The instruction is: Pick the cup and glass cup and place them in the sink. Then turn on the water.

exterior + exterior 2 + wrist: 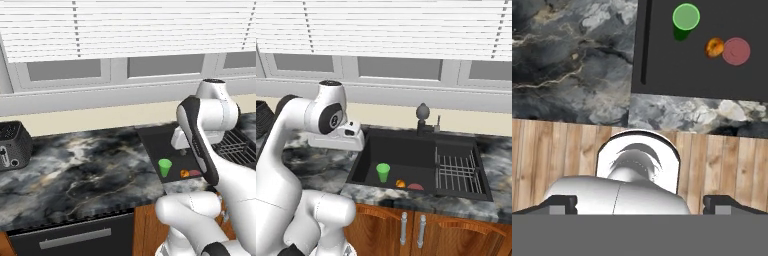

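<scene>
Green cup point(383, 171) standing upright in sink point(406, 145), beside orange item point(400, 183); fingers point(559, 204) spread wide, holding nothing.

A home kitchen: a black recessed sink point(406, 150) sits in a dark marbled stone counter point(80, 170), with a curved dark faucet point(423, 120) rising at the sink's back edge and a wire dish rack point(457, 172) in its right part. Behind the sink runs a cream backsplash under a wide window with white slatted blinds point(386, 30). Below the sink are wooden cabinet doors with metal handles point(404, 229). Well to the sink's left, a dark toaster point(14, 145) stands on the counter, above a dark drawer front.
</scene>
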Tool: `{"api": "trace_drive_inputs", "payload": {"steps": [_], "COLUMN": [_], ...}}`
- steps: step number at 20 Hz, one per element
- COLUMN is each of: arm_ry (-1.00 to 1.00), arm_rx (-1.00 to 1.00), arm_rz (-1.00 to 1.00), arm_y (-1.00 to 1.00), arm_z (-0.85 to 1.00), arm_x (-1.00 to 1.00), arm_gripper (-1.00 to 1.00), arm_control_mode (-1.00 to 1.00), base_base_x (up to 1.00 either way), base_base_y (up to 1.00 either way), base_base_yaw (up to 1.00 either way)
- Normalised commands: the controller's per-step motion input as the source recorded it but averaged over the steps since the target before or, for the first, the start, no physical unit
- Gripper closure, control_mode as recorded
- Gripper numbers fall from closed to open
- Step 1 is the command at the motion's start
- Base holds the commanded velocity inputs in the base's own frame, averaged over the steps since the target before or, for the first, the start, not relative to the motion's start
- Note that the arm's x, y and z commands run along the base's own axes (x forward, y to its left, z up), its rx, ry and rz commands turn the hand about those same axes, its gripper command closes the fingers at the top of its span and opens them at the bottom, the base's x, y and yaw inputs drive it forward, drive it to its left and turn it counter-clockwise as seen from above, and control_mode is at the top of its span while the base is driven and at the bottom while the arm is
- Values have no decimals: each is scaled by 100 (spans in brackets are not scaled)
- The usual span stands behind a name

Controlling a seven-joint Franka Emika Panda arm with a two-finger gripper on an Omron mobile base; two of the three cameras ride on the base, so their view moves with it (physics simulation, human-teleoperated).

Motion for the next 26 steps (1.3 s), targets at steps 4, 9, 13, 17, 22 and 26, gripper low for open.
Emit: {"api": "trace_drive_inputs", "payload": {"steps": [4,9,13,17,22,26], "arm_ry": [0,0,0,0,0,0], "arm_rx": [0,0,0,0,0,0], "arm_rz": [0,0,0,0,0,0], "arm_y": [0,0,0,0,0,0], "arm_z": [0,0,0,0,0,0], "arm_x": [0,0,0,0,0,0], "arm_gripper": [-100,-100,-100,-100,-100,-100], "arm_control_mode": [100,100,100,100,100,100], "base_base_x": [0,-81,-80,-54,-7,-6], "base_base_y": [0,51,97,100,98,62], "base_base_yaw": [0,17,42,55,63,69]}}
